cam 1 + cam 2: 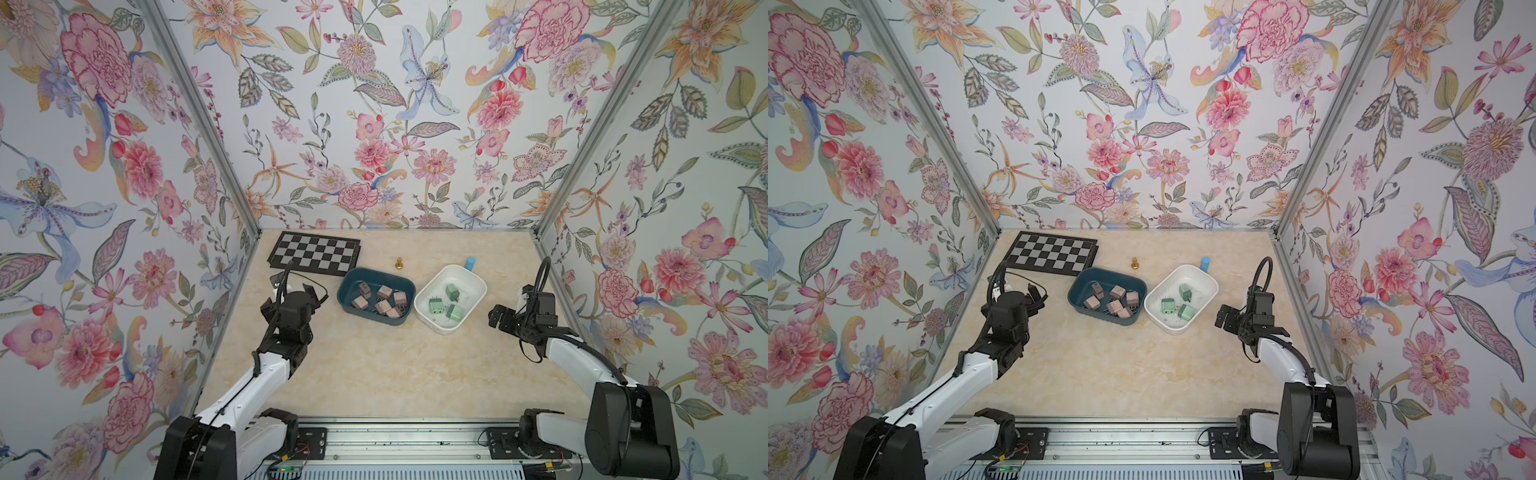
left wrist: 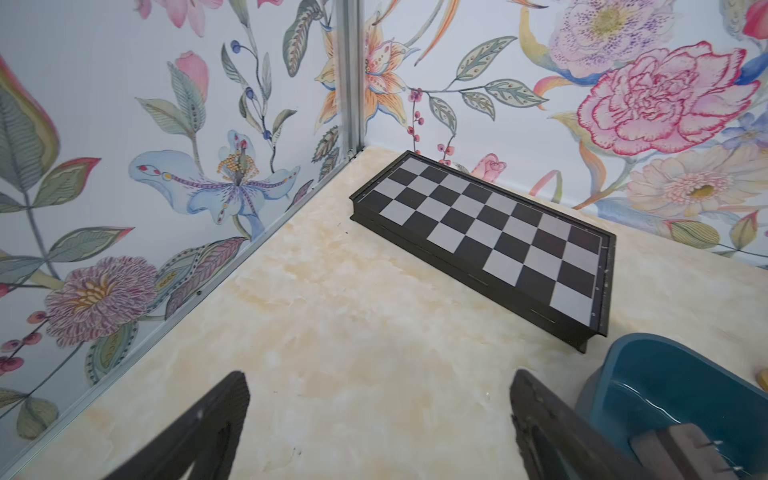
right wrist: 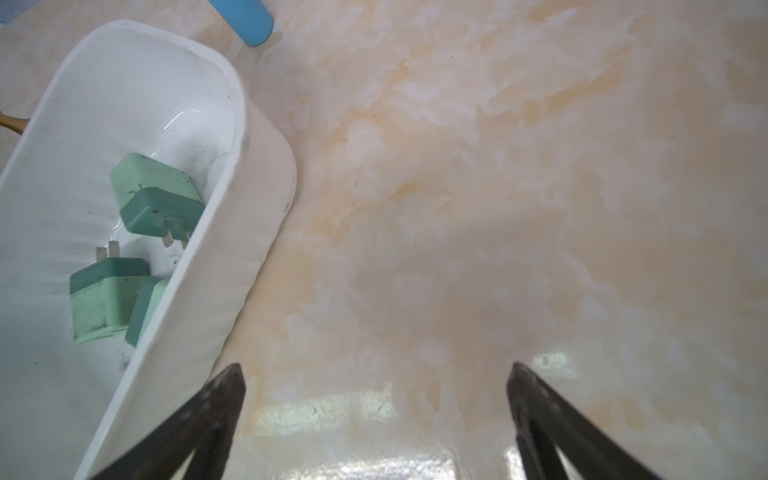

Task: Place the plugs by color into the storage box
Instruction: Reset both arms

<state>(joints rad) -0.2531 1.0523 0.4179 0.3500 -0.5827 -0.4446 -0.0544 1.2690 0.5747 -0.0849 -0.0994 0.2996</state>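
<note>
Marble tabletop [image 1: 374, 374] — pink plugs [image 1: 384, 303], green plugs [image 1: 446, 305] binned — both grippers agape, empty

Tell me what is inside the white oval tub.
The white oval plastic tub holds only mint green cube plugs, three in both top views. Its near wall hides part of one in the right wrist view.

3 green plugs [image 3: 156, 199] lie in the white box [image 3: 232, 266].

Glossy marbled tabletop [image 3: 498, 208], smooth shiny plastic white tub [image 3: 232, 291], matt green plugs [image 3: 153, 187] with metal prongs
</note>
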